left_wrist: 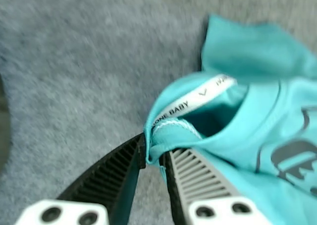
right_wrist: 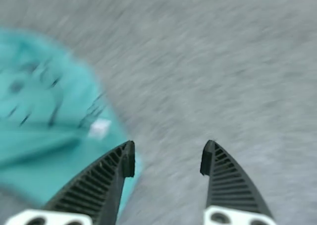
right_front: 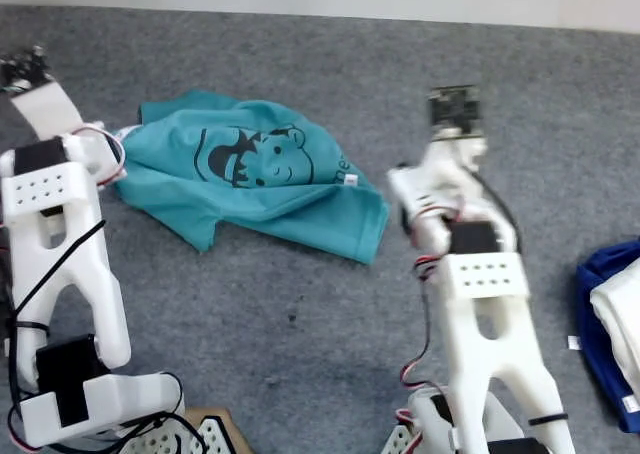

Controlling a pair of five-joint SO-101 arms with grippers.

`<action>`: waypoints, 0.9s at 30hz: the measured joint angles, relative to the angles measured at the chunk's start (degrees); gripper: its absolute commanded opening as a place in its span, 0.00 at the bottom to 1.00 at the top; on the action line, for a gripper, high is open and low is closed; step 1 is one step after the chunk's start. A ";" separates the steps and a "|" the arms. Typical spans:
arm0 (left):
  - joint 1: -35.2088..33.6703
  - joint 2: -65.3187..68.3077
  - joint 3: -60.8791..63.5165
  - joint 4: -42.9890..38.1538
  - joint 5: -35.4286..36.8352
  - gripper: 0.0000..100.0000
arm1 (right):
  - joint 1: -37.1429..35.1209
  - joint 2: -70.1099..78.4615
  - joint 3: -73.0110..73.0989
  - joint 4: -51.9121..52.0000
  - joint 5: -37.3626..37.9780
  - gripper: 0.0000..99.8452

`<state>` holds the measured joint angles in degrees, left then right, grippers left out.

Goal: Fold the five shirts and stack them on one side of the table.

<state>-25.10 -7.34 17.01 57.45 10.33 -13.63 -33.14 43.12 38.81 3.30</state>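
A teal shirt [right_front: 250, 179] with a dark cartoon print lies rumpled on the grey carpeted table, left of centre. My left gripper [left_wrist: 153, 155] is shut on the teal shirt's collar [left_wrist: 178, 118], where the white neck label shows; in the high view this arm [right_front: 60, 189] stands at the shirt's left end. My right gripper [right_wrist: 168, 158] is open well above the carpet, beside the shirt's edge [right_wrist: 59, 150] near a small white tag [right_wrist: 99, 128]. In the high view the right arm [right_front: 455, 209] sits just right of the shirt's hem.
At the right edge lies a pile with a dark blue shirt [right_front: 600, 294] and a white one [right_front: 625, 319] on top. A brown board corner [right_front: 205, 429] shows at the front between the arm bases. Bare carpet stretches across the back and the middle front.
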 measured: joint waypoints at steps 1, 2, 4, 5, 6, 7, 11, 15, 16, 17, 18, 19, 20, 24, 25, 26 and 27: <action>0.44 0.00 0.79 0.00 0.00 0.07 | -1.41 0.00 0.00 1.32 0.00 0.22; 0.97 0.00 1.41 0.00 -0.18 0.07 | -2.37 0.00 0.00 2.02 0.00 0.22; 2.37 0.00 2.99 0.00 -0.18 0.07 | -2.90 0.00 0.00 2.73 0.00 0.22; 3.25 0.00 3.96 0.00 -0.18 0.07 | -2.90 0.35 0.00 3.08 0.00 0.22; 4.31 0.00 4.75 0.00 -0.18 0.07 | -2.99 1.23 -0.09 3.87 0.00 0.22; 5.45 0.00 5.71 0.00 -0.18 0.07 | -3.16 2.81 -0.44 5.10 0.00 0.22; 9.05 0.00 8.26 0.00 -0.18 0.07 | -3.69 12.66 -8.44 12.66 -0.97 0.22; 9.93 0.00 8.62 0.00 -0.18 0.07 | -4.13 21.01 -15.56 15.30 -1.23 0.22; 9.93 0.00 8.62 0.00 -0.18 0.07 | -4.13 22.51 -16.09 15.03 -1.23 0.22; 10.02 0.00 8.62 0.00 -0.18 0.07 | -4.13 23.74 -16.18 14.07 -1.23 0.22; 10.11 0.00 8.62 0.00 -0.18 0.07 | -4.31 24.70 -16.18 12.92 -1.32 0.22; 10.11 0.00 8.62 0.00 -0.18 0.07 | -4.48 25.76 -16.18 11.87 -1.41 0.22; 10.20 0.00 8.62 0.00 -0.18 0.07 | -4.92 26.37 -16.18 11.16 -1.49 0.22; 10.29 0.00 9.41 0.00 -0.18 0.07 | -6.33 28.31 -16.53 9.49 -1.49 0.22; 10.29 0.00 9.58 0.00 -0.18 0.07 | -6.86 29.01 -16.53 8.70 -1.49 0.22; 10.29 0.00 9.58 0.00 -0.18 0.07 | -7.30 29.89 -16.53 7.56 -1.49 0.22; 10.29 0.00 9.58 0.00 -0.18 0.07 | -7.56 30.86 -16.62 6.42 -1.49 0.22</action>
<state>-14.81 -7.34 26.59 57.45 10.15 -21.19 -2.29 26.51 45.23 1.80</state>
